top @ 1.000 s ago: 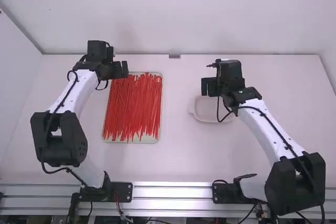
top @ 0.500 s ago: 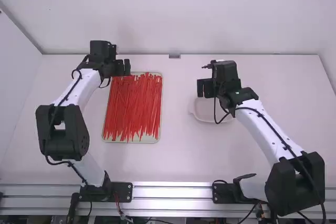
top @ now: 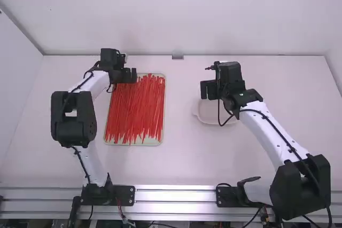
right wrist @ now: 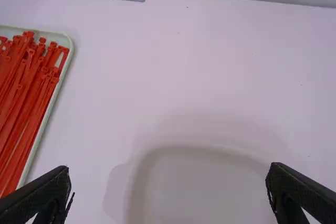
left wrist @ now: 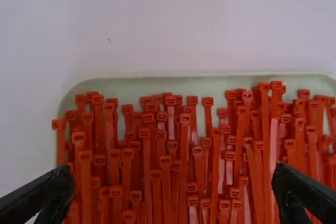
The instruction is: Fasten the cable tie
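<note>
Where slim red ties [top: 136,109] lie, rounded tray [left wrist: 157,85]

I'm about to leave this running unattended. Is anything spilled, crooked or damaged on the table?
Nothing stands out. The ties lie loosely fanned but all inside the tray, none on the table. The dish sits upright and empty. Both the left hand and the right hand are open and hold nothing.

Found cable ties [top: 136,109] piled in a tray [left wrist: 131,85] on the bench [top: 181,148], left of the middle, and a dish [right wrist: 199,182] well apart to its right. Saw the left hand [top: 124,75] above the tray's far end, the right hand [top: 209,89] above the dish.
</note>
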Controlling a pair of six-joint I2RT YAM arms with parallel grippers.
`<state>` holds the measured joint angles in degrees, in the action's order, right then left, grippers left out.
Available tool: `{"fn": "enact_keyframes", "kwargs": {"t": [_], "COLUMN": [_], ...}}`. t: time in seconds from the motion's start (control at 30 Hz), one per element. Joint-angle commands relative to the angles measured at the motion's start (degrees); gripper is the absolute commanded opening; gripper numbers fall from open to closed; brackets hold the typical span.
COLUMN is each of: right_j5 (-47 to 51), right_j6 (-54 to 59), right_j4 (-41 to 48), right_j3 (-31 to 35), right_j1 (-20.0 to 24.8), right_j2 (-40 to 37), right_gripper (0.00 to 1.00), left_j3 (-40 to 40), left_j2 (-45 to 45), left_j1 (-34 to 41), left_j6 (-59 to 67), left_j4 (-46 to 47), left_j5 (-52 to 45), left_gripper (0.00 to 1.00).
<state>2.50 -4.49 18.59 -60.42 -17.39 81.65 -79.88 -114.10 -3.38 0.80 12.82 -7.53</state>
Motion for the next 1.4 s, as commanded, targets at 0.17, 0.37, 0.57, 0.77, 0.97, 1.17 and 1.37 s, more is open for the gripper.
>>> {"fn": "enact_keyframes", "kwargs": {"t": [0.17,0.37,0.57,0.77,0.97,1.17,1.37], "right_j5": [0.1,0.1,0.1,0.1,0.1,0.1,0.1], "right_j6": [-0.2,-0.2,-0.2,-0.2,-0.2,-0.2,-0.2], "right_j4": [0.4,1.0,1.2,1.2,1.2,1.4,1.2], "right_j3": [-2.2,-2.1,-2.1,-2.1,-2.1,-2.1,-2.1], "right_j1": [0.1,0.1,0.1,0.1,0.1,0.1,0.1], "right_j2": [0.5,0.5,0.5,0.5,0.5,0.5,0.5], "right_gripper": [0.99,0.99,0.99,0.99,0.99,0.99,0.99], "left_j3": [-1.2,-1.2,-1.2,-1.0,0.4,2.3,3.7], "left_j2": [-4.6,-5.1,-5.1,-5.1,-5.1,-5.1,-5.1], "left_j1": [0.4,0.5,0.6,0.6,0.8,0.8,0.8], "left_j6": [3.5,3.5,3.1,3.1,2.0,2.0,2.4], "left_j4": [-3.7,-5.5,-6.6,-6.4,-7.7,-9.5,-10.4], "left_j5": [-0.6,-1.7,-2.0,-2.1,-2.1,-2.1,-2.1], "left_gripper": [0.99,1.00,0.84,0.64,0.48,0.49,0.55]}}
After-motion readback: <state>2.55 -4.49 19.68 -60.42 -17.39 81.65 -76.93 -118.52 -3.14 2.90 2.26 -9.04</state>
